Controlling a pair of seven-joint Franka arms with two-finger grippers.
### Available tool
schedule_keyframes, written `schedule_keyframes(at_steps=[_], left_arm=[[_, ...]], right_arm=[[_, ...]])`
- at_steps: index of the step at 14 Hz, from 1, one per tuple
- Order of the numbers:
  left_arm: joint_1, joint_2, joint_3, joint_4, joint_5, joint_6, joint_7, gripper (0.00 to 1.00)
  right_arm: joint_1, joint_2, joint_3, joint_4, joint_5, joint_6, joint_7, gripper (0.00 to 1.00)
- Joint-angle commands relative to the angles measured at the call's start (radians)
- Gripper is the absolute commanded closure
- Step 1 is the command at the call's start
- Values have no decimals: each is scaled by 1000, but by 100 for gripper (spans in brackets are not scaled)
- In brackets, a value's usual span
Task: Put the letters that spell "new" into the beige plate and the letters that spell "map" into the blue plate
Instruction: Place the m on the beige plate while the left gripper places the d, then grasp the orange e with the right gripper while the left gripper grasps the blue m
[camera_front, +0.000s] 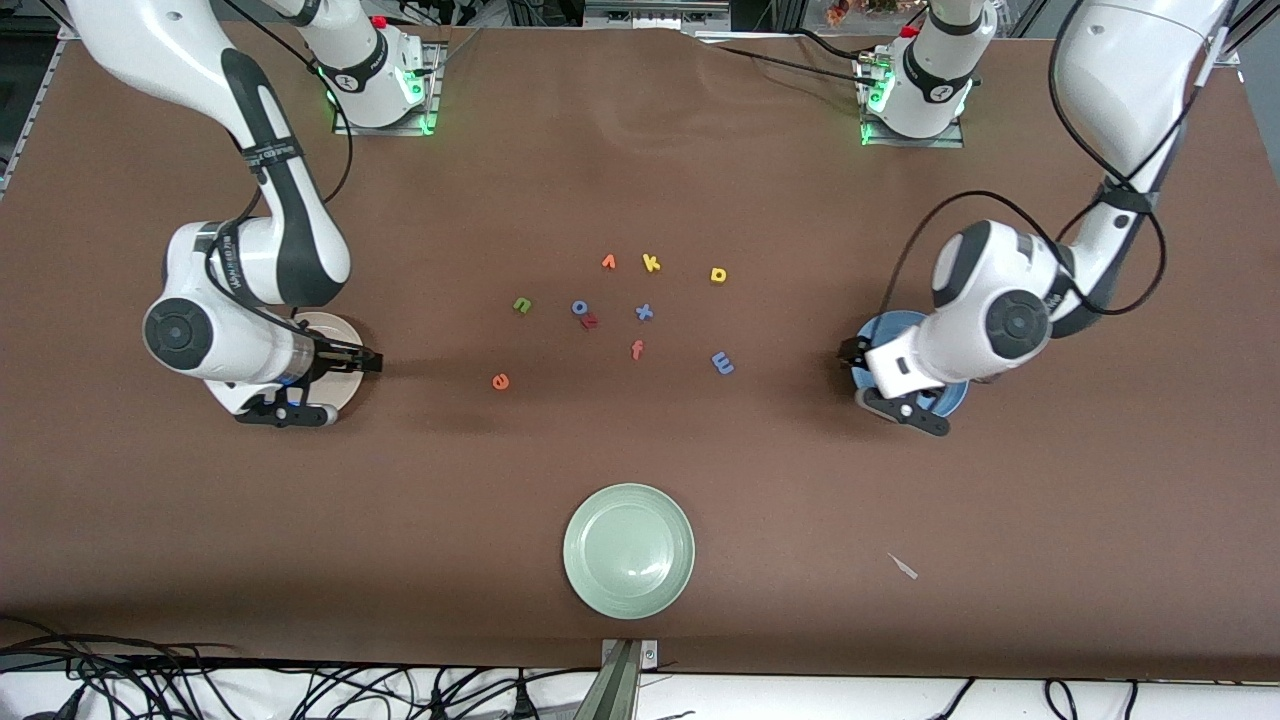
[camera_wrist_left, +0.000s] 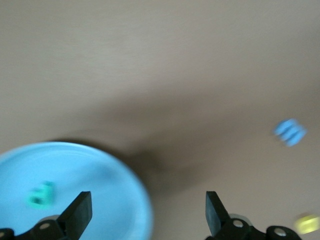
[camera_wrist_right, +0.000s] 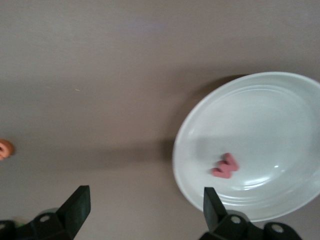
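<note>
Covering the whole work area is a brown table (camera_front: 640, 480), with cables along the edge nearest the front camera and three plates on it: beige plate (camera_wrist_right: 280, 125) under the right gripper (camera_wrist_right: 142, 210), blue plate (camera_wrist_left: 100, 175) under the left gripper (camera_wrist_left: 149, 212), pale green plate (camera_front: 628, 549) nearest the camera. Both grippers hover with jaws wide open, holding nothing; one pinkish-red w (camera_wrist_right: 225, 166) lies in the beige plate, one teal-green p (camera_wrist_left: 41, 195) in the blue plate. Ten letters remain loose mid-table, including green n (camera_front: 522, 304), orange e (camera_front: 500, 381), blue m (camera_front: 722, 363), yellow a (camera_front: 718, 274), yellow k (camera_front: 651, 263), blue x (camera_front: 644, 312).
</note>
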Motion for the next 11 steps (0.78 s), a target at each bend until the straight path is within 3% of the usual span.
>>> schedule_keyframes(at_steps=[1, 5, 11], left_arm=[[-76, 27, 1, 52, -1, -23, -288, 0], [-206, 100, 9, 139, 9, -23, -689, 0], [-223, 154, 29, 157, 8, -70, -743, 2]], right_arm=[[36, 53, 21, 61, 18, -2, 130, 0], [135, 94, 21, 58, 53, 119, 315, 0], [241, 149, 21, 46, 64, 258, 494, 0]])
